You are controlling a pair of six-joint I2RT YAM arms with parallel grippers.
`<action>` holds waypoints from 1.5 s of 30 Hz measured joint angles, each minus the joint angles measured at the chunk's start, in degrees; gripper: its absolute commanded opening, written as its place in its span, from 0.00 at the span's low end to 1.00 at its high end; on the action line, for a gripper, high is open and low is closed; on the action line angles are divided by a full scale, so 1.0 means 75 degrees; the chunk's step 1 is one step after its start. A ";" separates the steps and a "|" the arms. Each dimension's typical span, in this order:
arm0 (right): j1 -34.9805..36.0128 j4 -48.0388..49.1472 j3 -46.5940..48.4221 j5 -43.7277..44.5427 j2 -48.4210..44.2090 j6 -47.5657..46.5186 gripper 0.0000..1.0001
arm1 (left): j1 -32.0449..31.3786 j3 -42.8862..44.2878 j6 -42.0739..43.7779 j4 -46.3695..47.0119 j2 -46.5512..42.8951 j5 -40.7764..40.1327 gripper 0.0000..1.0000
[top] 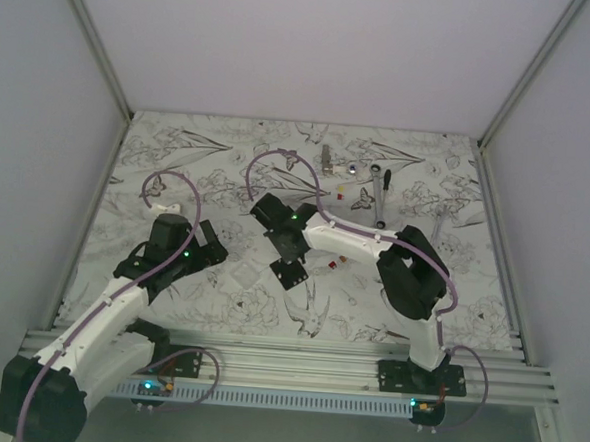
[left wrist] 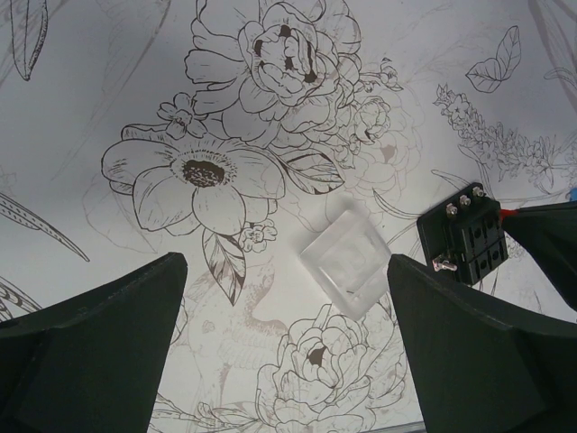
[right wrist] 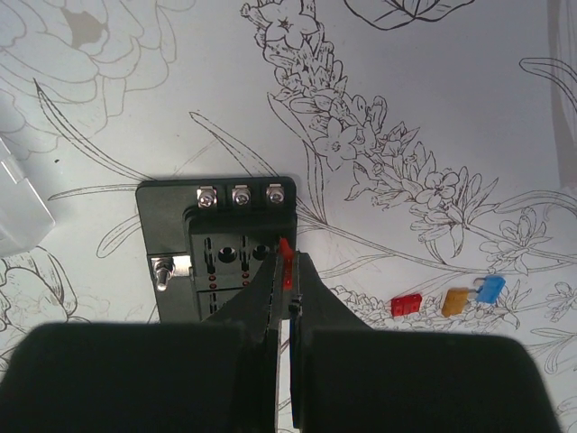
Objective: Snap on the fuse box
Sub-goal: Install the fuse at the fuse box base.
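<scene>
The fuse box (right wrist: 216, 257) is a black block with three screws along its top edge, lying flat on the flower-print mat (top: 289, 274). My right gripper (right wrist: 287, 271) hangs over its right edge, shut on a small red fuse (right wrist: 287, 253) whose tip pokes out above the box's slots. A clear square plastic cover (left wrist: 347, 271) lies left of the fuse box (left wrist: 462, 236). Over the mat just short of that cover (top: 242, 275), my left gripper (left wrist: 287, 343) stands open with nothing between its fingers.
Loose red (right wrist: 407, 305), orange (right wrist: 455, 300) and blue (right wrist: 490, 289) fuses lie right of the box. A silver ratchet wrench (top: 379, 191) and small metal parts (top: 326, 161) sit at the back of the mat. Walls enclose the table on three sides.
</scene>
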 measured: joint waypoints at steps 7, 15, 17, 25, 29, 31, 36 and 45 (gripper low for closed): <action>0.0140 0.0006 0.0023 0.0254 0.0052 0.0050 0.00 | 0.0000 -0.0003 -0.0015 0.0000 0.0026 0.0003 1.00; 0.0195 0.0006 0.0029 0.0399 0.0082 0.0082 0.00 | 0.0000 -0.0035 -0.0073 0.0000 0.0026 0.0032 1.00; 0.0219 0.0006 0.0035 0.0446 0.0090 0.0079 0.00 | 0.0000 -0.0035 -0.0087 0.0000 0.0026 0.0035 1.00; 0.0291 0.0006 0.0035 0.0554 0.0090 -0.0079 0.00 | 0.0000 -0.0035 -0.0096 0.0000 0.0026 0.0055 1.00; 0.0312 0.0006 0.0035 0.0586 0.0090 -0.0102 0.00 | 0.0000 -0.0035 -0.0108 0.0000 0.0026 0.0055 1.00; 0.0329 -0.0003 0.0035 0.0635 0.0090 -0.0102 0.00 | 0.0000 -0.0035 -0.0119 0.0003 0.0026 0.0055 1.00; 0.0338 -0.0029 0.0035 0.0755 0.0090 -0.0099 0.00 | 0.0000 -0.0035 -0.0122 0.0003 0.0087 0.0055 1.00; 0.0379 -0.0012 0.0026 0.0799 0.0090 -0.0099 0.00 | 0.0000 -0.0035 -0.0146 0.0009 0.0178 0.0055 1.00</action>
